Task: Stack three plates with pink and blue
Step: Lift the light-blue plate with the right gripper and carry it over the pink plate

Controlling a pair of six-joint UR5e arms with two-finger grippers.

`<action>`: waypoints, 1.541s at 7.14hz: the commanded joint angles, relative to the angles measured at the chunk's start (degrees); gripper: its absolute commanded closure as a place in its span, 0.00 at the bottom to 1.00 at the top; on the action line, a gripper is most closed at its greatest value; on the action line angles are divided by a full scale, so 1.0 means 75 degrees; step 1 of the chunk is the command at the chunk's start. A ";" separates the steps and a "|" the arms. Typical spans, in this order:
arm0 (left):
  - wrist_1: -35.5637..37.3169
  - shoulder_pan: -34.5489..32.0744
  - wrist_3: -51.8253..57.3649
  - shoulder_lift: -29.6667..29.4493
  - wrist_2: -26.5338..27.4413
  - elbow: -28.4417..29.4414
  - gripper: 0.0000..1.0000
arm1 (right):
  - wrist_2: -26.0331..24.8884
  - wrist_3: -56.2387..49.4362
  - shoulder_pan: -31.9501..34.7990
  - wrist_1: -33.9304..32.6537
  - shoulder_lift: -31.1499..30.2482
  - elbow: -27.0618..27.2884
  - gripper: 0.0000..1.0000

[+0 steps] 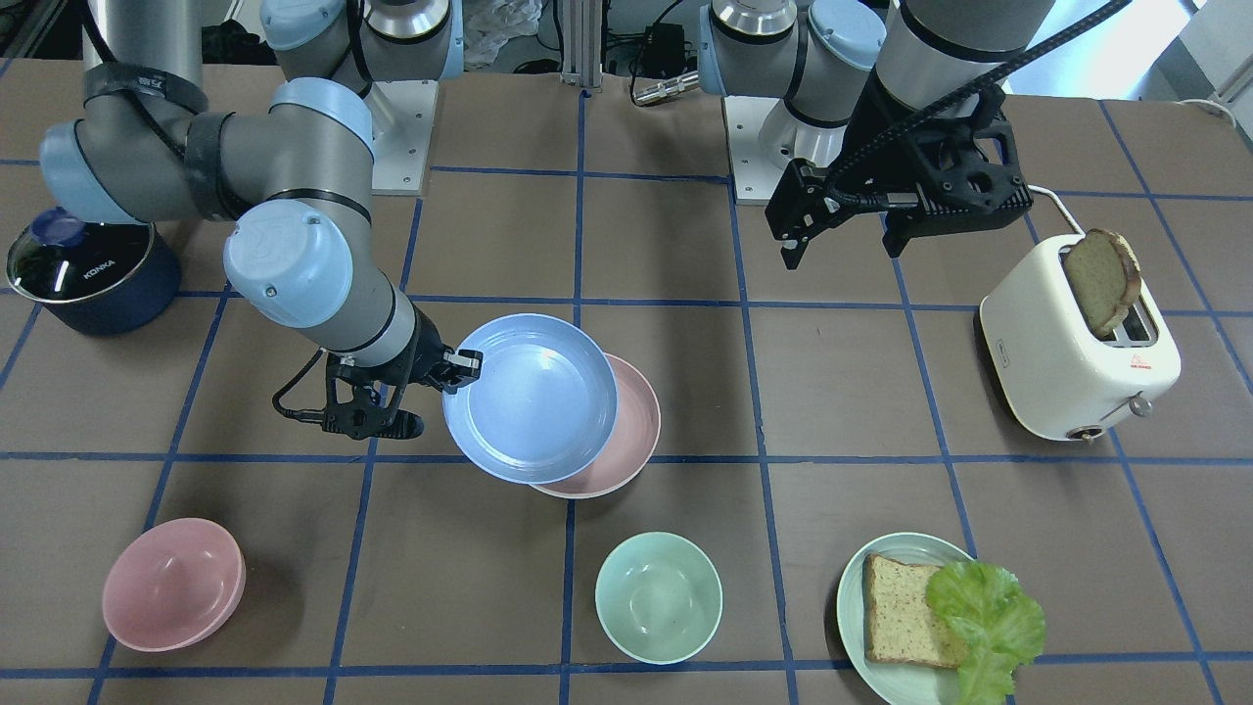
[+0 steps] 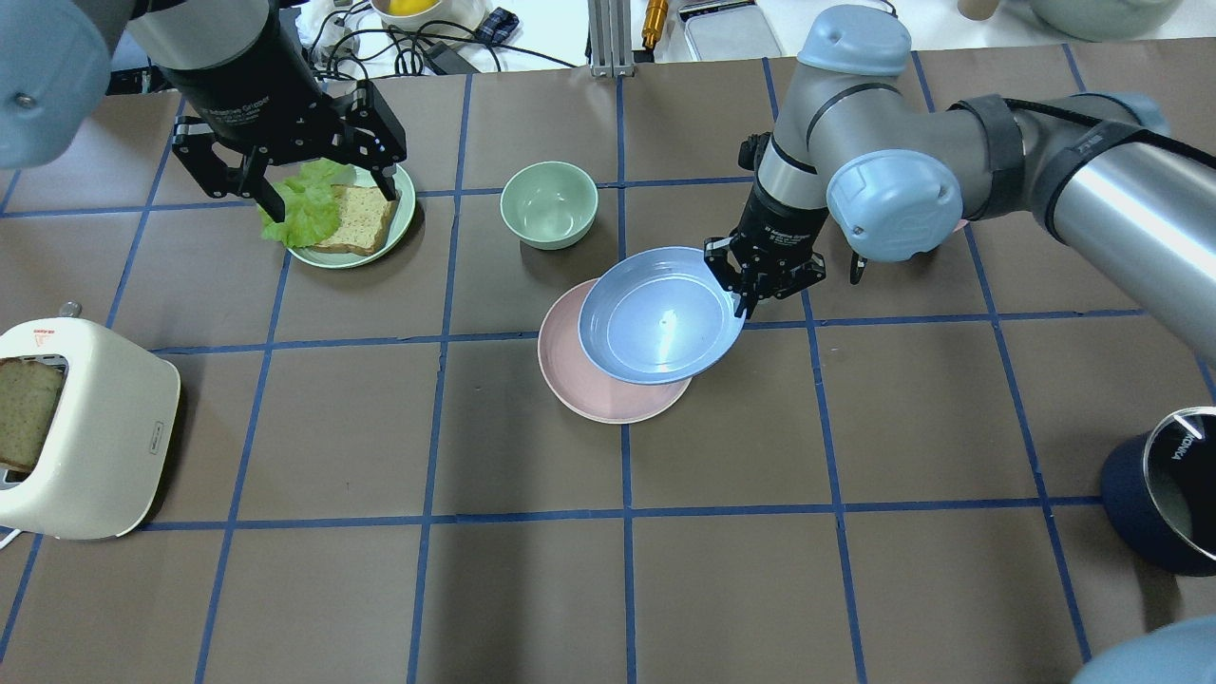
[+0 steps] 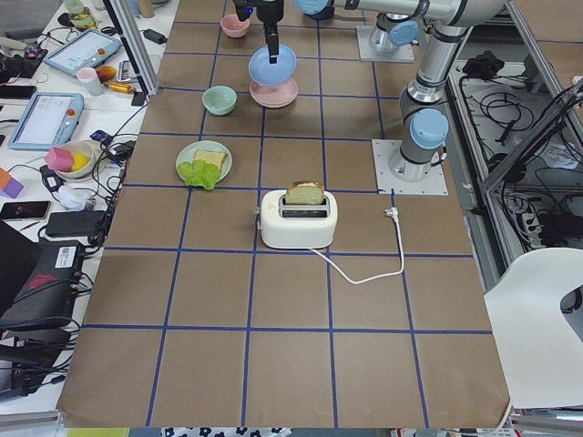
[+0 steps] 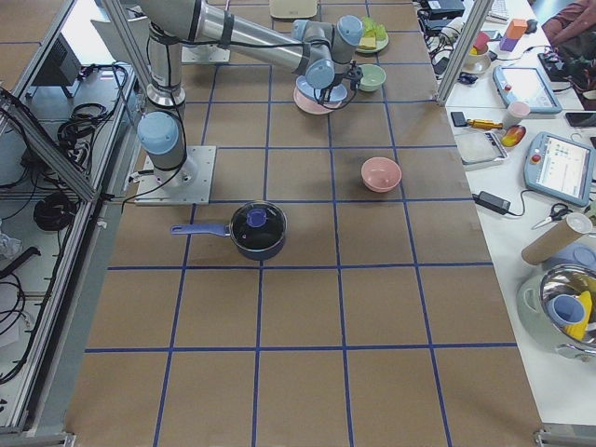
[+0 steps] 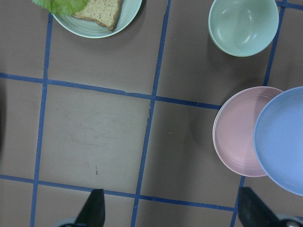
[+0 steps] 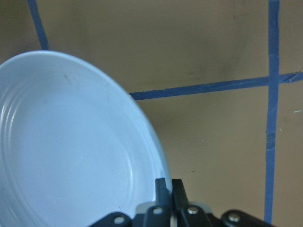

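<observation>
My right gripper [image 1: 468, 370] is shut on the near rim of the light blue plate [image 1: 533, 397] and holds it tilted, overlapping the pale pink plate [image 1: 638, 436] that lies flat on the table. The overhead view shows the blue plate [image 2: 660, 318] offset to the right over the pink plate [image 2: 570, 375], with the right gripper [image 2: 741, 302] at its rim. The right wrist view shows the fingers [image 6: 163, 189] pinching the blue rim [image 6: 71, 151]. My left gripper [image 2: 332, 195] is open and empty, raised over bare table. I see no cream-white plate.
A pale green plate with bread and lettuce [image 2: 404, 204], a mint bowl [image 2: 549, 204], a pink bowl [image 1: 174, 585], a white toaster holding bread [image 1: 1077, 343] and a dark blue pot [image 1: 88, 269] stand around the plates.
</observation>
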 commanded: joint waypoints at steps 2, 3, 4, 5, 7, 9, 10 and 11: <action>0.0000 0.0000 0.0000 -0.0001 0.0000 0.0000 0.00 | 0.0002 0.0392 0.0295 -0.1052 -0.0110 0.0674 1.00; 0.0000 0.0000 0.0000 -0.0001 0.0000 0.0000 0.00 | 0.0002 0.0487 0.0401 -0.1147 -0.0075 0.0686 1.00; 0.0011 -0.0012 0.0000 -0.0013 0.0000 0.0012 0.00 | 0.0002 0.0593 0.0425 -0.1160 -0.0063 0.0698 1.00; 0.0012 -0.0012 0.0000 -0.0013 0.0000 0.0012 0.00 | 0.0002 0.0652 0.0518 -0.1229 -0.0040 0.0698 1.00; 0.0023 0.0000 0.0000 -0.0013 0.0000 0.0012 0.00 | 0.0200 0.0851 0.0589 -0.1405 0.0088 0.0698 1.00; 0.0023 0.0000 0.0000 -0.0013 0.0000 0.0012 0.00 | 0.0213 0.0863 0.0601 -0.1441 0.0124 0.0698 1.00; 0.0023 0.0000 0.0000 -0.0013 0.0000 0.0012 0.00 | 0.0201 0.0852 0.0601 -0.1441 0.0136 0.0698 1.00; 0.0023 0.0000 0.0000 -0.0013 0.0000 0.0012 0.00 | 0.0201 0.0852 0.0601 -0.1488 0.0148 0.0710 1.00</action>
